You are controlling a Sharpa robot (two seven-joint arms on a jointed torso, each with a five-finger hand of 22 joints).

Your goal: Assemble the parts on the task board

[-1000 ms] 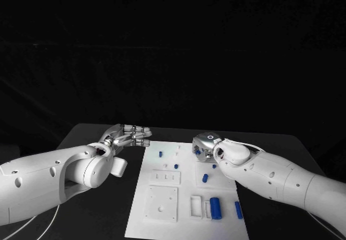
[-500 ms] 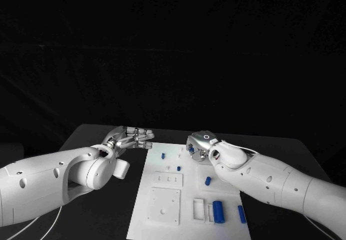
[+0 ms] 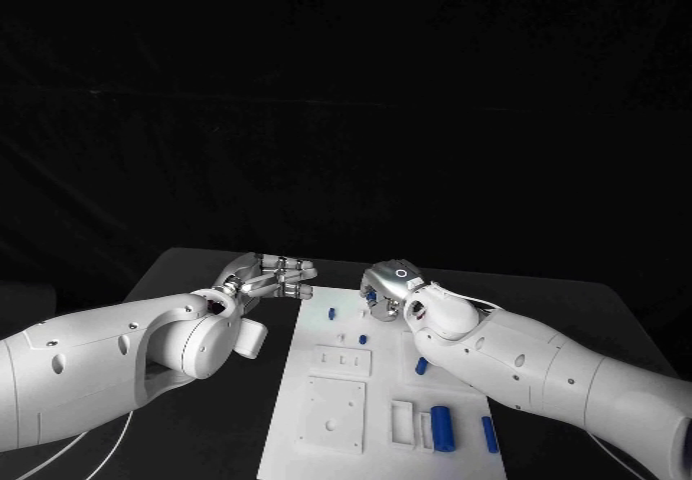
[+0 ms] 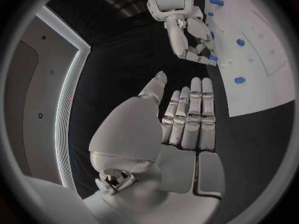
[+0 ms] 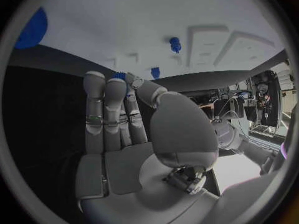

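Black cloth backs a black table point(image 3: 188, 270), where the white board point(image 3: 378, 400) runs from lower centre of the head frame up toward the two hands. The right hand point(image 3: 387, 293) hangs over the board's far end, just right of centre frame, fingers curved downward around a small blue part point(image 3: 371, 297) at their tips; whether it is actually pinched or merely beside the fingers cannot be told, and the right wrist view shows that hand point(image 5: 118, 119) with fingers fairly straight and a blue part point(image 5: 119, 76) just past their ends. The left hand point(image 3: 267, 277) hovers off the board's left edge, over bare table, fingers extended and loosely together, holding nothing; its wrist view confirms an empty palm point(image 4: 181, 129) facing the other hand.

Loose parts lie nearer the camera: a small one point(image 3: 333, 313) just below the right hand's fingers, another point(image 3: 421, 366) mid-board beside the right forearm, and a thick cylinder point(image 3: 441, 427) with a slimmer pin point(image 3: 488, 433) at lower right, both long axes running along the board's length. The right hand is plainly closest to the far-end parts, which sit directly beneath and toward the left of its fingertips. Open table lies left of the board; the right forearm crowds the board's right edge, leaving little room there.
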